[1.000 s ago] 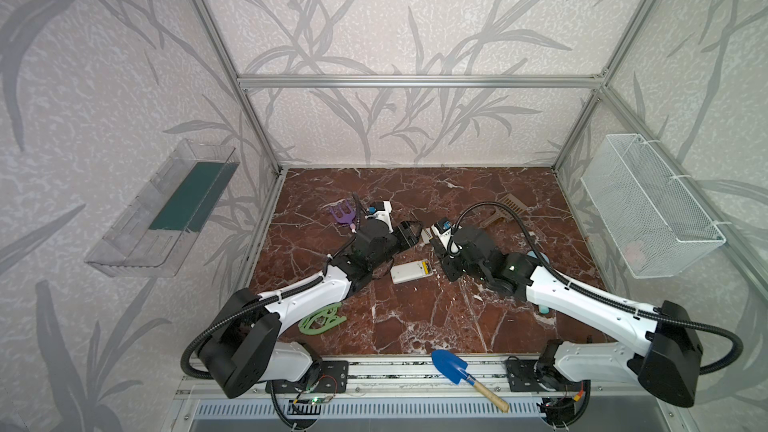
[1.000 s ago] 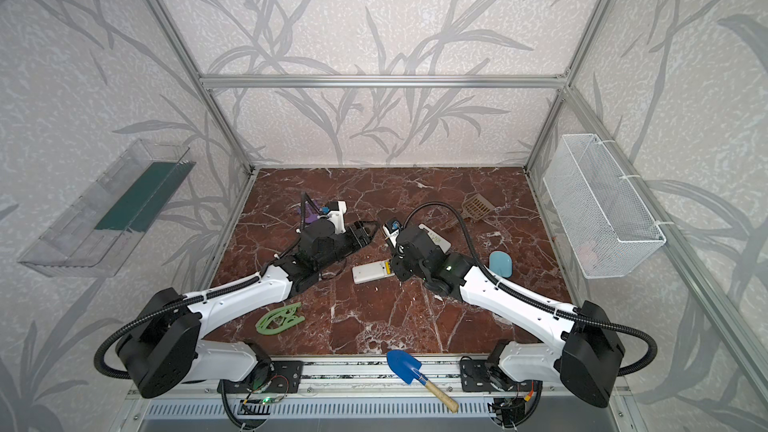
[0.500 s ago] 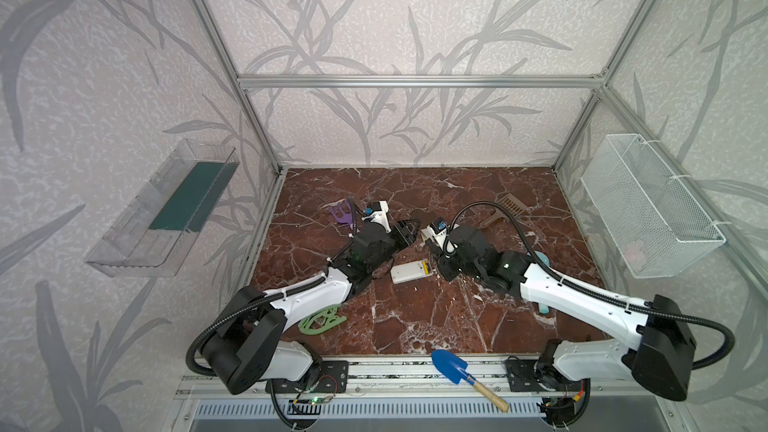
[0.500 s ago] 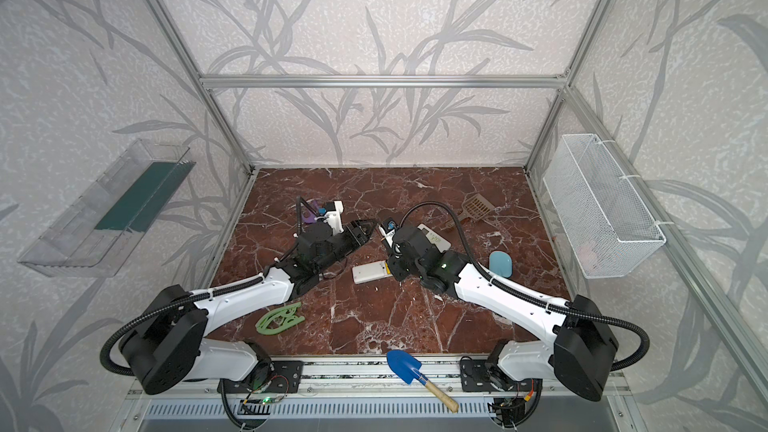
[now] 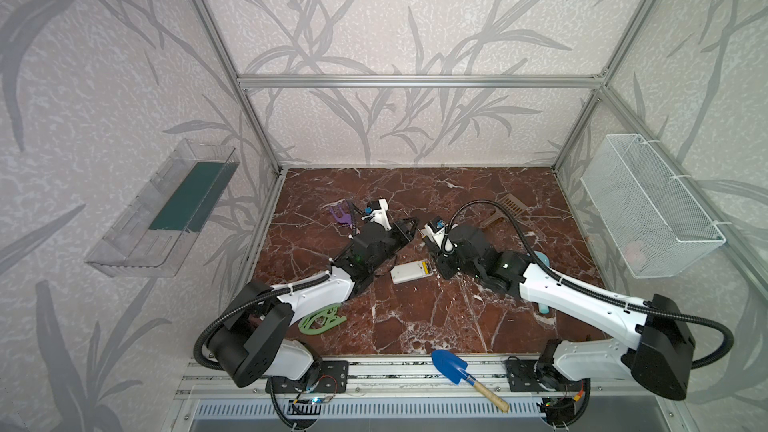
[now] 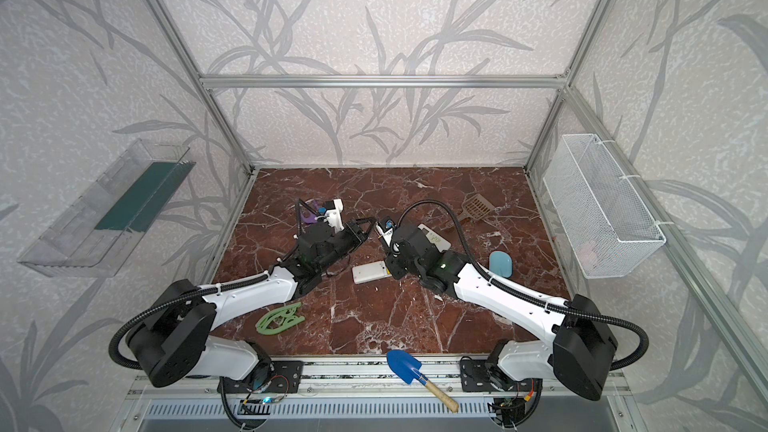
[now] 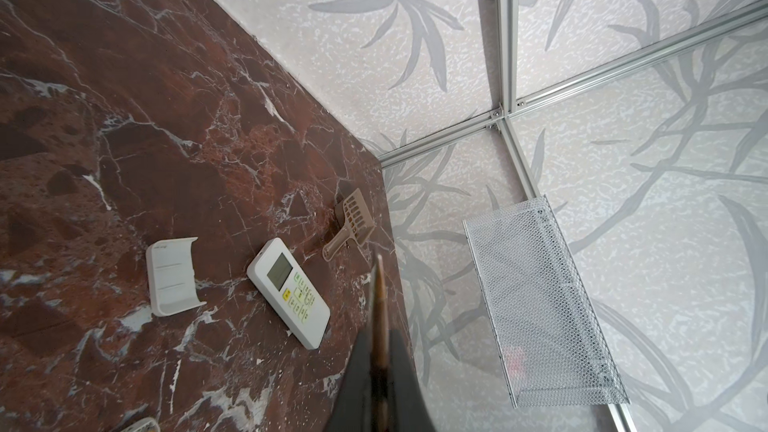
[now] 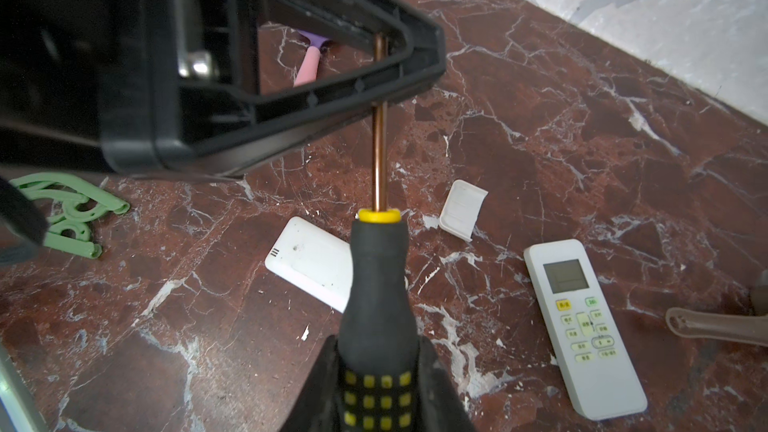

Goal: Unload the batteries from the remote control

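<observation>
Left gripper (image 8: 417, 66) fingers press together on the screwdriver (image 8: 376, 268) shaft; right gripper (image 8: 376, 361) pinches its handle. In a top view, a yellow battery (image 5: 424, 265) sits in the face-down remote (image 5: 406, 274), frame centre.

Yellow batteries (image 5: 424, 264) sit in the open end of the face-down white remote (image 5: 407, 273).

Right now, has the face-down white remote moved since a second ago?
No. The face-down remote keeps the same place and angle relative to the green hanger in both top views.
</observation>
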Motion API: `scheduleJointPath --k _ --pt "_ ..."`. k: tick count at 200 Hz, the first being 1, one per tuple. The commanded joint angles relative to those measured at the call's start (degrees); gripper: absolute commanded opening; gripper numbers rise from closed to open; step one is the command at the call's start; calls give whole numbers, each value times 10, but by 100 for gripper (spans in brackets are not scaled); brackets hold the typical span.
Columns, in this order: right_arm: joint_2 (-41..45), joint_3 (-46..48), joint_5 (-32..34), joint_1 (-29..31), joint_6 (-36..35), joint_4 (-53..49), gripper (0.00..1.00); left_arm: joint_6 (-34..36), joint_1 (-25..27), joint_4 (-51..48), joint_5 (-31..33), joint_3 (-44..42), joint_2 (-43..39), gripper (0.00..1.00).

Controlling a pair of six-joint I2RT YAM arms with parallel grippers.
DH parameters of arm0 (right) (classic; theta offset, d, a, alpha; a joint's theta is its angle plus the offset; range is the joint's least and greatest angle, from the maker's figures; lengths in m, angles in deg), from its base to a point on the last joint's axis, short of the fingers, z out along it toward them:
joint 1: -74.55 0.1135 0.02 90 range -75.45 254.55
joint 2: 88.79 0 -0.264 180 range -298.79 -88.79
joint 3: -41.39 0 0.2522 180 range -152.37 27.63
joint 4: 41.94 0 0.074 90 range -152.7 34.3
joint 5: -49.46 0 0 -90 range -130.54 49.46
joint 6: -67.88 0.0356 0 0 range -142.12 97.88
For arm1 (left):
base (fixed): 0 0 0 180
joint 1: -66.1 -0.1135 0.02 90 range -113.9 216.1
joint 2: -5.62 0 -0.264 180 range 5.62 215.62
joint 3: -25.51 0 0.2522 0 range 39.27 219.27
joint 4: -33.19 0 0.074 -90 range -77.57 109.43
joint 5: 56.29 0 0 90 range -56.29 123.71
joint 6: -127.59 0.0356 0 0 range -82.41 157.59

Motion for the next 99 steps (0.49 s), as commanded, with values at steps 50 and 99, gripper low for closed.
scheduleJointPath --k 50,99 --pt "85 103 -68 -24 -81 217 45 -58 -23 26 -13 -13 -43 0" --pt "136 173 -189 -93 -91 295 73 -127 -46 -17 -31 0 -56 0"
